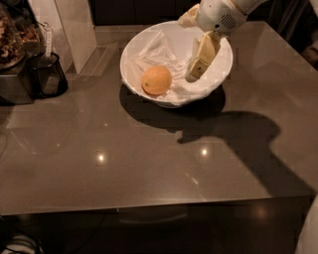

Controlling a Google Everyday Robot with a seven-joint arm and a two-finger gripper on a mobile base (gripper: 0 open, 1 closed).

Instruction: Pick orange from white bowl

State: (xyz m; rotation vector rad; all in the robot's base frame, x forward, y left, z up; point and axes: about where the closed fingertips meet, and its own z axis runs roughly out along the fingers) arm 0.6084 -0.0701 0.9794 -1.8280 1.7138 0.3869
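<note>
The orange (156, 80) lies in the left part of the white bowl (128, 53), on its crumpled white cloth lining (159, 47). The bowl stands at the back middle of the grey table (149, 158). My gripper (187, 49) hangs over the right half of the bowl, right of the orange and clear of it. It is open and empty. One cream finger (200, 57) points down towards the cloth, and the other shows up near the white wrist (218, 15).
A dark cup (48, 75) and a tray of snacks (12, 44) stand at the table's left edge. A white upright panel (74, 25) is at the back left. The table's front edge runs along the bottom (149, 204).
</note>
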